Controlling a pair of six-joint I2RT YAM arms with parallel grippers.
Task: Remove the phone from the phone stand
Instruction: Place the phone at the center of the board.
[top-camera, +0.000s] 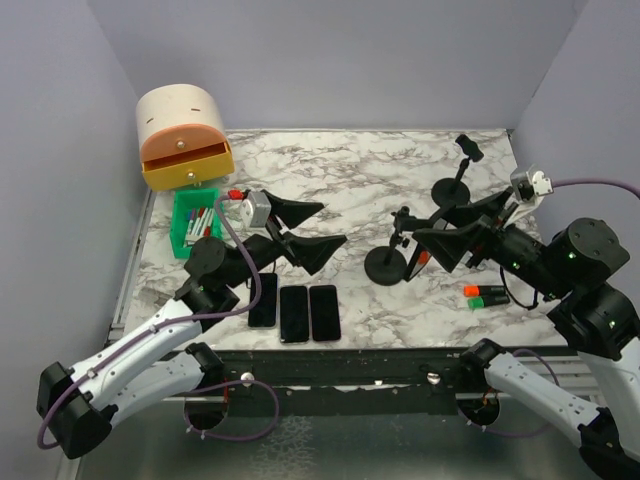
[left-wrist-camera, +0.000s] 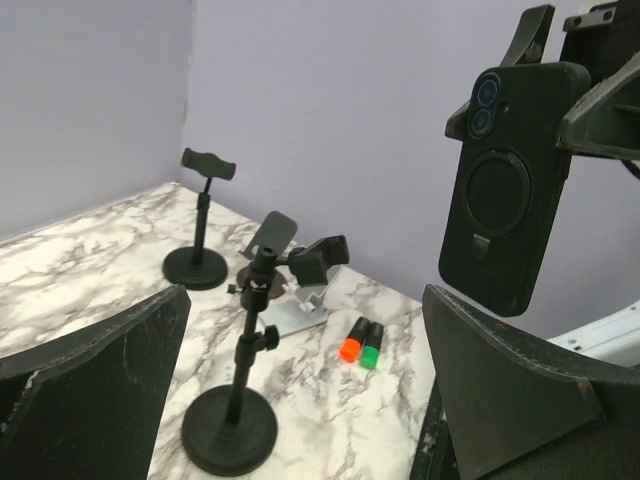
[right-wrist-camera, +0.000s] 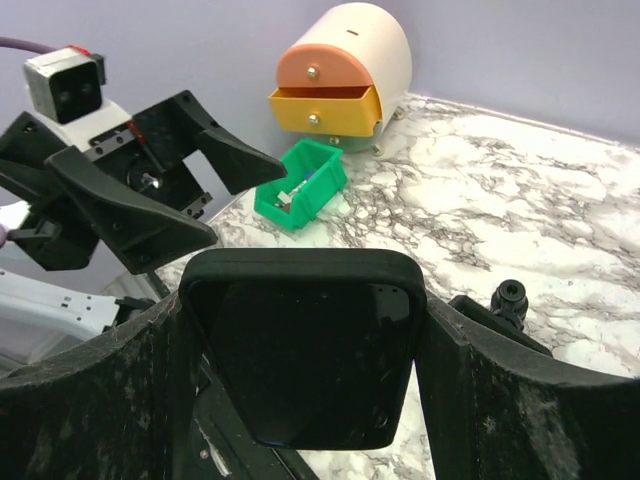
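Between the fingers of the right gripper the phone is clamped by its side edges, held aloft over the right-hand middle of the marble table and well clear of any cradle. Just to its left the nearer phone stand is seen with its clamp empty, and a second stand is set farther back. Left of these, the left gripper is held with its fingers spread wide and nothing between them. Three other phones are laid flat in a row at the near edge. The removal itself is judged done, with only the set-down left. The phone would need to be carried toward the near edge, lowered flat onto bare marble beside the row, and released without the stand's pole being clipped.
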